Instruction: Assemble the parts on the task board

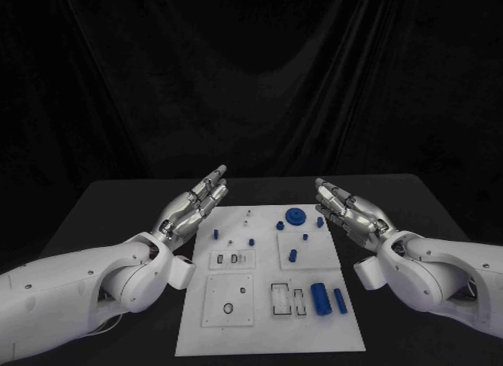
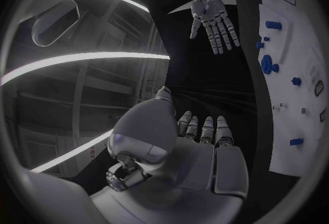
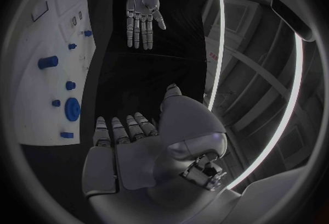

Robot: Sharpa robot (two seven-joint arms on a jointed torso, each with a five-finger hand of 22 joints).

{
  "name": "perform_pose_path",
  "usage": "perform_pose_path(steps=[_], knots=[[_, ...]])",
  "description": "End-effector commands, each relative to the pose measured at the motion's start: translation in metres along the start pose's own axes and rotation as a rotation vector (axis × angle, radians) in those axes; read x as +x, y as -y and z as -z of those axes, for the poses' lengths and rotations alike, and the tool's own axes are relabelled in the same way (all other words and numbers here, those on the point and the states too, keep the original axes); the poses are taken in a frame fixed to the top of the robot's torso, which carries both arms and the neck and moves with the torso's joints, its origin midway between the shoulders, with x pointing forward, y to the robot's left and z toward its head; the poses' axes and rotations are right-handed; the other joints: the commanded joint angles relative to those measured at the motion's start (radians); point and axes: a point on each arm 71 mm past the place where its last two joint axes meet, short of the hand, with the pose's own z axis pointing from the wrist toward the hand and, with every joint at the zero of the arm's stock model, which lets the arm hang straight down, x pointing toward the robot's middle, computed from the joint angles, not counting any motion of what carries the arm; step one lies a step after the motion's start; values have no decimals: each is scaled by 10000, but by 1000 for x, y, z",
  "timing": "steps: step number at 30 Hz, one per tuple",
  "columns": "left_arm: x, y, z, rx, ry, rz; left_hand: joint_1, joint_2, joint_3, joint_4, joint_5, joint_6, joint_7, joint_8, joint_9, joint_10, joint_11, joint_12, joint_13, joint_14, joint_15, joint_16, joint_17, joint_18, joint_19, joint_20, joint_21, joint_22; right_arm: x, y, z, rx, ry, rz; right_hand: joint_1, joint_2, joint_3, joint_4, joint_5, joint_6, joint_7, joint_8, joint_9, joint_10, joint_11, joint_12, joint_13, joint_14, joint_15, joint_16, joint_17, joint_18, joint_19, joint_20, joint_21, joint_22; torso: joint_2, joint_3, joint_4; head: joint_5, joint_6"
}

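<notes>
Head view: left hand [image 1: 194,204] and right hand [image 1: 350,210] both empty, fingers spread, flanking task board [image 1: 269,335] at desk centre | blue parts [image 1: 318,297] loose on board | advice: choose one part, approach from above, pinch squarely.

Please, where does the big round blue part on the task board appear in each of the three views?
Head view: round blue part at the board's far end, toward the right hand.
Left wrist view, on the board, beyond the left hand.
Right wrist view.
Shared landmark: the white task board.
</notes>
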Motion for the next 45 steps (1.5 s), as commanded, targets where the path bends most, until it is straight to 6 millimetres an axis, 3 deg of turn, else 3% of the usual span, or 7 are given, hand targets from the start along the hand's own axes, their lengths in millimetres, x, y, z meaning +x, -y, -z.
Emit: perform_pose_path(steps=[1, 7, 13, 18, 25, 35, 45], knots=[[5, 11, 3, 1276, -785, -609, 363, -22, 115, -7, 422, 197, 59, 48, 27, -11, 123, -66, -9, -4, -565, -36, -14, 115, 6, 178, -33, -16, 1, -10, 1, -205, -1098, 1949, 1103, -269, 239, -175, 919, 191, 140, 84, 35, 209, 545, 206, 84, 17, 539, -28, -6, -194, 68, 466, 10, 21, 53, -26, 50, -37, -84], [-1, 15, 13, 1250, -699, -902, 658, -42, 153, 2, 799, 436, 163, 74, 53, -11, 214, -66, -9, -4, -330, -36, -14, 98, 6, 388, -33, -16, -7, -37, -6, -421, -1318, 4735, 3560, -352, 885, -1209, 1839, 2118, 1111, 614, 288, 1405, 1140, 1147, 292, 2471, 968, 520, 501, 146, 3075, 1193, 1104, 549, 72, -55, 111, -60, -268], [-6, 17, 17, 1259, -603, -1035, 994, -41, 238, -14, 1221, 581, 256, 85, 66, -11, 299, -66, -9, -4, -12, -36, -14, 87, 6, 705, -33, -16, -13, -64, -15, -555, -1409, 8276, 4000, -675, 1948, -1724, 987, 3847, 1319, 716, 395, 3031, 1470, 1826, 425, 8061, 895, 1122, 1200, 189, 8257, 1133, 1723, 666, 146, -106, 129, -24, -435], [-4, 19, 14, 1512, -718, -1004, 1862, -173, 554, -163, 2215, 917, 306, 130, 103, -11, 350, -66, -9, -4, 224, -36, -14, 148, 6, 1130, -33, -16, -14, -77, -20, -806, -1374, 11339, 3974, -1328, 2364, -1855, -695, 6224, 861, 969, 581, 6233, 1290, 2365, 606, 10988, 18, 1566, 1690, 208, 10897, 299, 1760, 657, 300, -171, 245, -134, -519], [-3, 24, 6, 1707, -845, -1046, 2115, -235, 649, -161, 2511, 995, 390, 126, 105, -11, 446, -66, -9, -4, 339, -36, -14, 162, 6, 1403, -33, -16, -7, -78, -27, -631, -1681, 14709, 4236, -1750, 2848, -2202, -745, 7705, 452, 982, 642, 8627, 1086, 1903, 668, 13899, -879, 2278, 2617, 195, 13532, -737, 2613, 1132, 494, -191, 674, -222, -589], [-5, 26, -2, 1727, -954, -1102, 2245, -245, 730, -224, 2659, 1059, 458, 134, 113, -11, 514, -66, -9, -4, 394, -36, -14, 158, 6, 1542, -33, -16, 0, -78, -39, -366, -1732, 15686, 3967, -2095, 3571, -2140, -646, 7900, 518, 476, 557, 9514, 947, 606, 625, 14975, -1349, 4881, 4958, 127, 14386, -1128, 4568, 2736, 642, -203, 1064, -570, -747], [-5, 24, -6, 1661, -1108, -1030, 2333, -193, 842, -271, 2699, 1138, 543, 146, 124, -11, 602, -66, -9, -4, 441, -36, -14, 153, 6, 1601, -33, -16, 2, -77, -47, -387, -1652, 16388, 3806, -2251, 4015, -2144, -619, 8026, 589, 496, 574, 9564, 987, 585, 622, 14756, -1361, 6831, 6431, 66, 13844, -1142, 6371, 4630, 786, -247, 1069, -587, -808]])
